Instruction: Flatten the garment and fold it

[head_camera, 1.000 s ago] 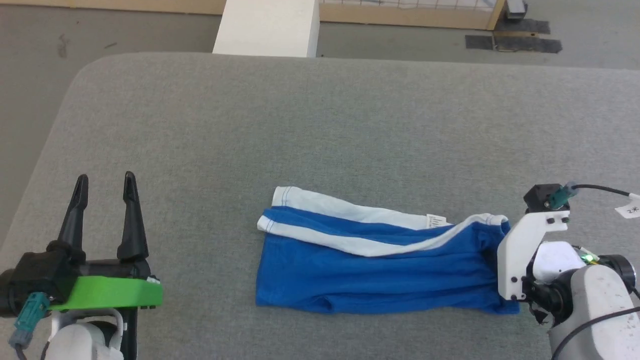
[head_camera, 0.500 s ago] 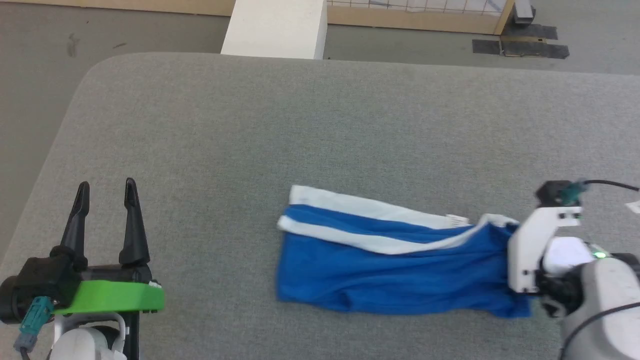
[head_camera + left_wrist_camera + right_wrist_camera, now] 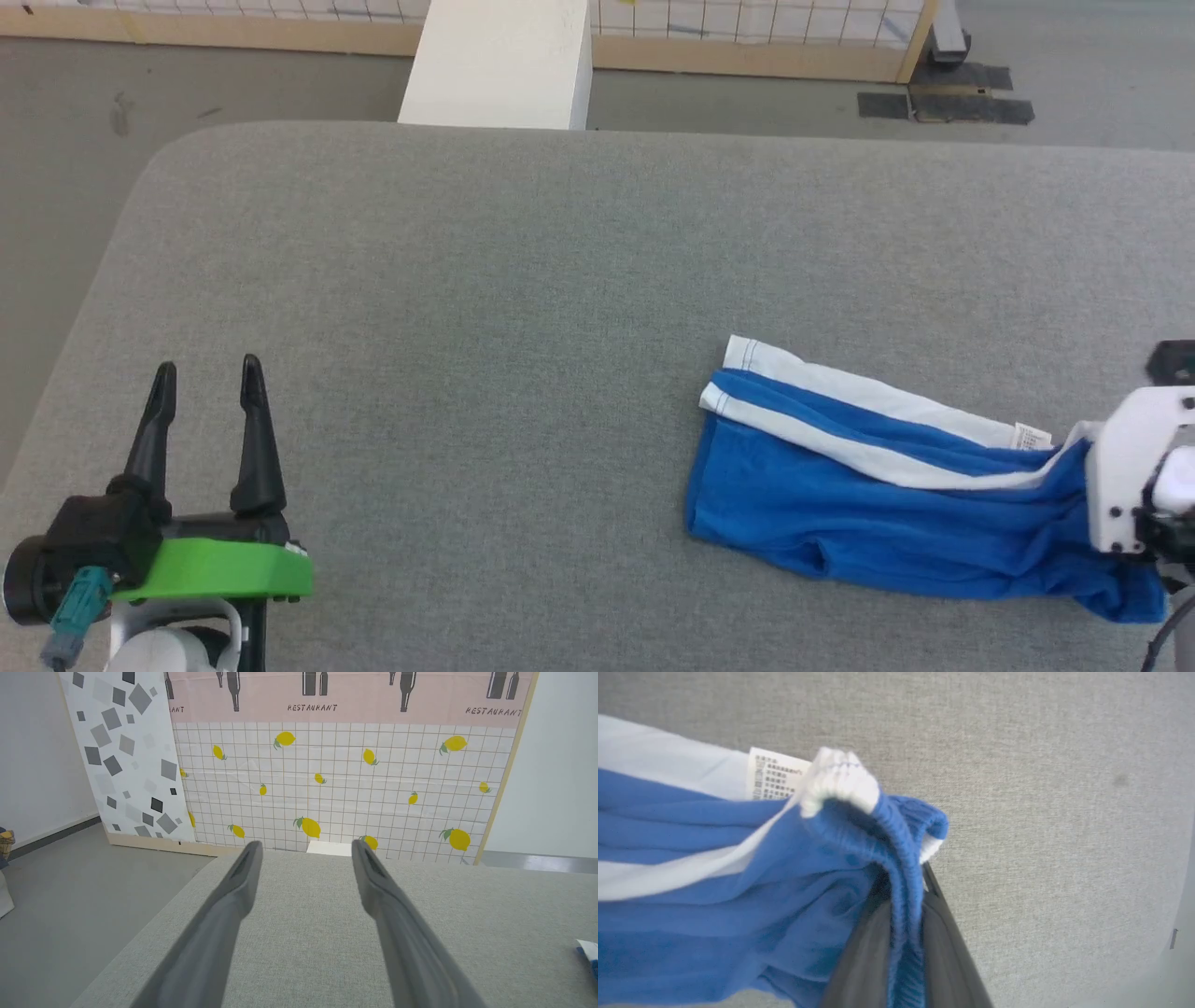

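- Head view: the garment [image 3: 887, 504] is lying stretched and rumpled on the right side of the grey cloth-covered worktop [image 3: 523, 280]. Its right end is reaching your right hand [image 3: 1125, 485] at the picture's edge. Your left hand [image 3: 207, 364] is hovering at the lower left with its fingers spread wide, holding nothing, well apart from the fabric. Nothing is anchoring the free left end, so I judge any pull risks dragging the whole piece instead of smoothing it. The textured cover may be catching the cloth and adding creases.
- Head view, room: a white block [image 3: 499, 61] is standing beyond the far edge, with grey floor [image 3: 65, 140] around it.
- Left wrist view: the two fingers are gaping over bare worktop, and a corner of the garment [image 3: 589, 954] is peeking in at the right. A lemon-print screen [image 3: 327, 779] is standing behind.
- Right wrist view: your right hand [image 3: 903, 882] is pinching a bunched blue ribbed edge of the garment [image 3: 714, 858], beside the tag [image 3: 777, 774]. The bite is looking narrow, so the edge may slip out under tension.
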`<state>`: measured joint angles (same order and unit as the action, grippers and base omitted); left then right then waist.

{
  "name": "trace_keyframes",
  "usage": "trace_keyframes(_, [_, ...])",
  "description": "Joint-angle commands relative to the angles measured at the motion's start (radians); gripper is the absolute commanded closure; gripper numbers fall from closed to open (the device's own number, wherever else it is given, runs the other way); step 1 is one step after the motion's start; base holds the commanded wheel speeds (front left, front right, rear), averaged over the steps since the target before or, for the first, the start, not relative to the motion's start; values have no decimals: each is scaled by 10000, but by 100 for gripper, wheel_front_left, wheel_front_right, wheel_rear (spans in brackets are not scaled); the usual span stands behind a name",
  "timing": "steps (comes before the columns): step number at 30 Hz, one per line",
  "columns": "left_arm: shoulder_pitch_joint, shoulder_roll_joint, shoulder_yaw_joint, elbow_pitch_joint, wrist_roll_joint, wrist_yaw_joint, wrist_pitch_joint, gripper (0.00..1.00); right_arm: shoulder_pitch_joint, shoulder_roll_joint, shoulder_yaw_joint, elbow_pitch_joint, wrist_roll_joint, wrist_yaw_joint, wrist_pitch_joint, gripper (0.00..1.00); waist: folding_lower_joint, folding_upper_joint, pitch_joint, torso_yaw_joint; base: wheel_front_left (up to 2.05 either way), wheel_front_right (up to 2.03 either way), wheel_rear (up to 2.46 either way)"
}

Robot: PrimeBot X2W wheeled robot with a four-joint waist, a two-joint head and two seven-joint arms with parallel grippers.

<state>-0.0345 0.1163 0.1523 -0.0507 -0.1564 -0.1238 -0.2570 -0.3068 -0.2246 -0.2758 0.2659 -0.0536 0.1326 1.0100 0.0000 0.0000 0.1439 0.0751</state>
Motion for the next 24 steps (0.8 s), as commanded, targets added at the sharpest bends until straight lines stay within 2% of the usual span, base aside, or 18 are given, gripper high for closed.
trace_keyframes(1, [201,-82,42,10,71,-66,-47,0,233,-68,339,-289,269,-19,450,100,0,0,-150,-3,0,0,0])
trace_keyframes(6, [462,-186,82,2,116,-67,-47,0,853,-162,1778,-2521,1788,-19,2121,100,0,0,-460,35,0,0,0])
trace_keyframes(9, [595,-252,75,-73,131,-67,-47,0,1064,-67,2576,-3887,2499,-19,2665,100,0,0,-554,106,0,0,0])
trace_keyframes(11, [633,-275,37,-83,129,-68,-47,0,1009,71,2913,-4092,2627,-19,2679,100,0,0,-590,160,0,0,0])
trace_keyframes(16, [619,-319,-114,-83,85,-68,-47,0,458,649,3444,-3497,2549,-19,2054,100,0,0,-525,425,0,0,0])
trace_keyframes(24, [553,-298,-379,3,-24,-68,-47,0,-766,1510,3808,-1166,1768,-19,445,100,0,0,-234,1032,0,0,0])
